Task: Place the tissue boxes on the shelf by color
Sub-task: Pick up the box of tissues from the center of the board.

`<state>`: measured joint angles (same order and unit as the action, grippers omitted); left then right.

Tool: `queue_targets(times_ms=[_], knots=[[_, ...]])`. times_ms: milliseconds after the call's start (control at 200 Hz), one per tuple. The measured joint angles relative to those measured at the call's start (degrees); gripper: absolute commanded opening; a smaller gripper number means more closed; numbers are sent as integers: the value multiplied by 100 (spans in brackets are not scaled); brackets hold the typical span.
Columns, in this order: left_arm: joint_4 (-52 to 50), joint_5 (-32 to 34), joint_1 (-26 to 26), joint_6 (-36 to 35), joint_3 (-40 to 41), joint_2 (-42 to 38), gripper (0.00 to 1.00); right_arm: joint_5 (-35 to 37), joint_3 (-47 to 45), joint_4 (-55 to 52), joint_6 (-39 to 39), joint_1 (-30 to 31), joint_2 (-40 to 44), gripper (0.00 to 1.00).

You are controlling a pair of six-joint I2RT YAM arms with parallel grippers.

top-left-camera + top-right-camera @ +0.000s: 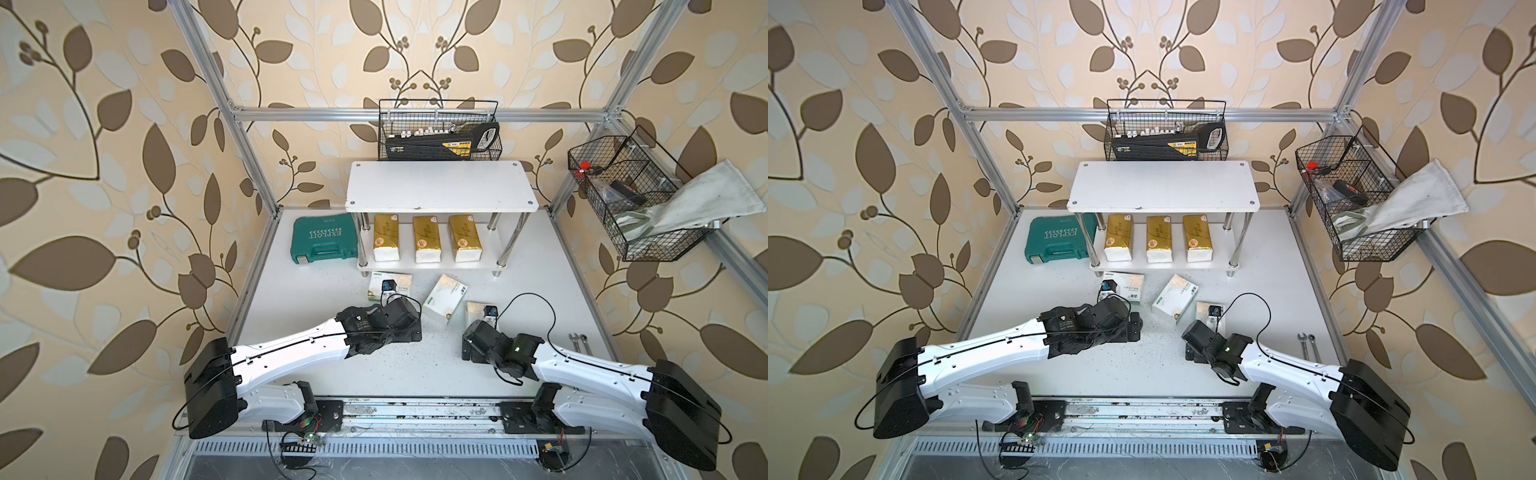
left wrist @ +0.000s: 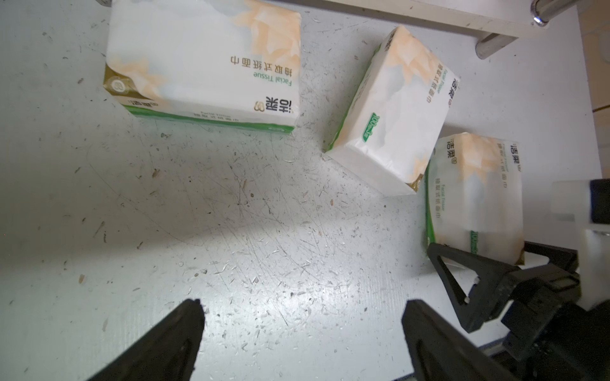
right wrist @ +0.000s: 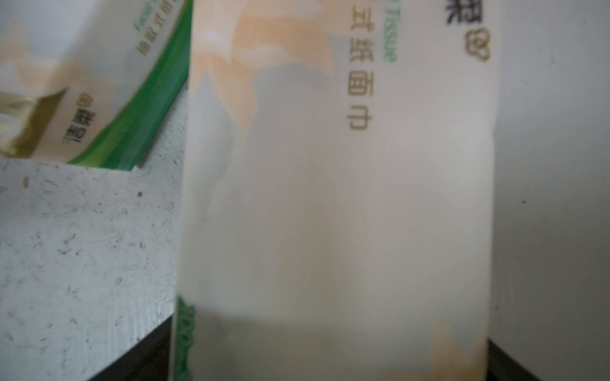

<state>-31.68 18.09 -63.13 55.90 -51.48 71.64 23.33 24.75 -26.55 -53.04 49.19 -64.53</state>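
Three gold tissue boxes (image 1: 427, 239) stand in a row on the lower board of the shelf (image 1: 440, 187); its top board is bare. Three white tissue boxes lie on the table in front of it: one at the left (image 2: 204, 62), one in the middle (image 2: 396, 112), one at the right (image 2: 475, 198). My left gripper (image 2: 303, 310) hovers open over bare table, short of the left pack. My right gripper (image 3: 326, 336) is open and straddles the right pack (image 3: 330, 198), a finger (image 2: 455, 283) on each long side.
A teal tool case (image 1: 324, 245) lies left of the shelf. A black wire basket (image 1: 440, 131) hangs behind the shelf. Another basket (image 1: 631, 199), with a cloth (image 1: 706, 195) draped over it, hangs at the right. Two wrenches (image 1: 579, 343) lie near the right arm.
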Motion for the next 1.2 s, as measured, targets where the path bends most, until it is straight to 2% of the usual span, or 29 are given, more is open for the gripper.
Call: queue_targets(times_ms=[140, 340, 510, 845, 1000, 1200], knots=[[4, 0, 0, 0, 20, 0, 99, 2, 2, 138, 20, -24, -245, 98], [7, 0, 0, -2, 20, -2, 99, -61, 0, 151, 28, -37, -144, 89], [-35, 2, 0, -7, 20, -59, 99, -201, -7, 20, -28, -35, 391, 82], [-531, 260, 0, -103, -417, -496, 99, -474, 92, -938, -96, -35, 1497, 80], [-817, 442, 4, -337, -992, -625, 99, -769, 632, -1582, 74, -35, 1871, 79], [-1128, 498, 87, -831, -2094, -520, 99, -1099, 2028, -2378, 595, -33, 2026, 78]])
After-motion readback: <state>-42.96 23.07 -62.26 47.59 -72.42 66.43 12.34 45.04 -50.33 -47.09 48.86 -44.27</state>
